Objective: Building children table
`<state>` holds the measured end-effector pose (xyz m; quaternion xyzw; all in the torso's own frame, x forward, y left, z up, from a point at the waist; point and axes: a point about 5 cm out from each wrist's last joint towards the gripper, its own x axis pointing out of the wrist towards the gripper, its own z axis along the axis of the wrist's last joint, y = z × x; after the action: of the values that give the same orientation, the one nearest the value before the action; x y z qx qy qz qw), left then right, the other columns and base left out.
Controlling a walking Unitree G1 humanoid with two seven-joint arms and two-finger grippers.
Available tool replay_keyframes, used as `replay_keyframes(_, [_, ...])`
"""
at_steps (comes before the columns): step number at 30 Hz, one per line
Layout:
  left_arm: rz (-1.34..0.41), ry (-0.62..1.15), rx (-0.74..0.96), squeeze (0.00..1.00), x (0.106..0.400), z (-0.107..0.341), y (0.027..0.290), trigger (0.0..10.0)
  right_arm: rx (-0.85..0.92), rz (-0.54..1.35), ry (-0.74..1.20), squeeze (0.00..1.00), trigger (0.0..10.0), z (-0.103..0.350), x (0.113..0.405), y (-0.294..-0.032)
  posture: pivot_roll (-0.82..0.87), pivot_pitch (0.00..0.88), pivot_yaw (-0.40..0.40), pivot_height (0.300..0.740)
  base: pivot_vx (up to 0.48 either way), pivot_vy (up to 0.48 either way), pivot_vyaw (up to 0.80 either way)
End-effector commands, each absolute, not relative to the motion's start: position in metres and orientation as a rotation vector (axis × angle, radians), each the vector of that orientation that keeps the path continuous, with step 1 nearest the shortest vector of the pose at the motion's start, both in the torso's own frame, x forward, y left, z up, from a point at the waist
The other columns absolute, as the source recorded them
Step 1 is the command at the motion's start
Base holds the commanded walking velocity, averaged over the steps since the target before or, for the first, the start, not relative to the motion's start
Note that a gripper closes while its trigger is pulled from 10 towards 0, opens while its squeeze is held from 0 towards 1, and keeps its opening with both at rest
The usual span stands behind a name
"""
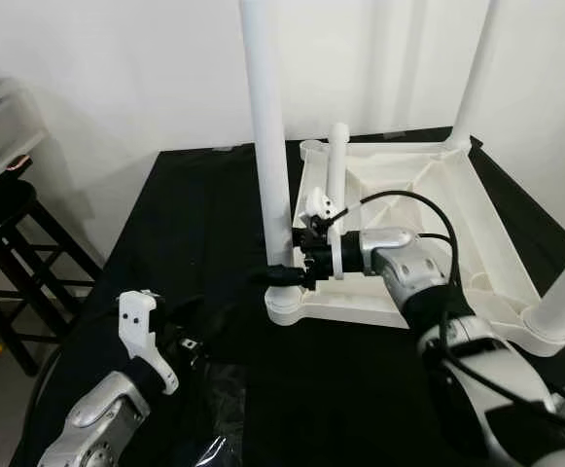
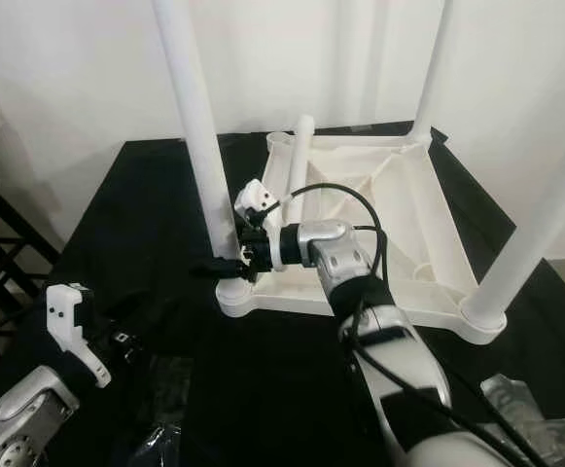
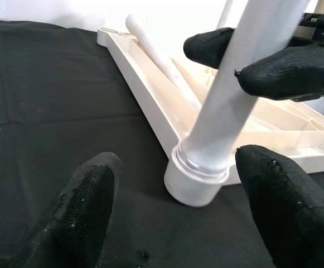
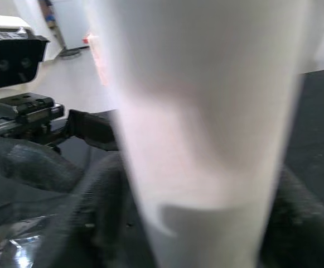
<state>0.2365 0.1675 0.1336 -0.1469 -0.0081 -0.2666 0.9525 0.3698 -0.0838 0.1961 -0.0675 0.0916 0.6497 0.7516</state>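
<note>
Tabletop [image 1: 428, 209] lies upside down on counter [image 1: 194, 224], legs up. Right hand [image 1: 287, 269] sits around near-left leg [image 1: 267, 126] just above its socket. Loose leg [image 1: 336, 161] lies in tabletop behind right hand. Left hand [image 3: 178, 218] near, apart. Stool [image 1: 0, 219] far left.
</note>
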Motion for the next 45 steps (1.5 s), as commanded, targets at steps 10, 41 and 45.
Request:
replay_keyframes(10, [-0.529,-0.029,-0.302,0.00,0.234,0.135,0.168,10.0,-0.136,1.366,0.136,0.00,0.0,0.189,0.372,-0.091,0.01,0.000,0.040,0.740,0.000,0.000,0.00])
replay_keyframes(41, [-0.510,-0.023,-0.281,0.00,0.242,0.138,0.174,10.0,-0.034,0.609,0.148,1.00,10.0,0.143,0.330,-0.059,-0.03,0.009,0.078,0.740,0.000,0.000,0.00])
replay_keyframes(45, [-0.510,-0.024,-0.282,0.00,0.243,0.139,0.174,10.0,-0.037,0.731,0.101,1.00,10.0,0.155,0.330,-0.058,-0.03,0.016,0.083,0.740,0.000,0.000,0.00])
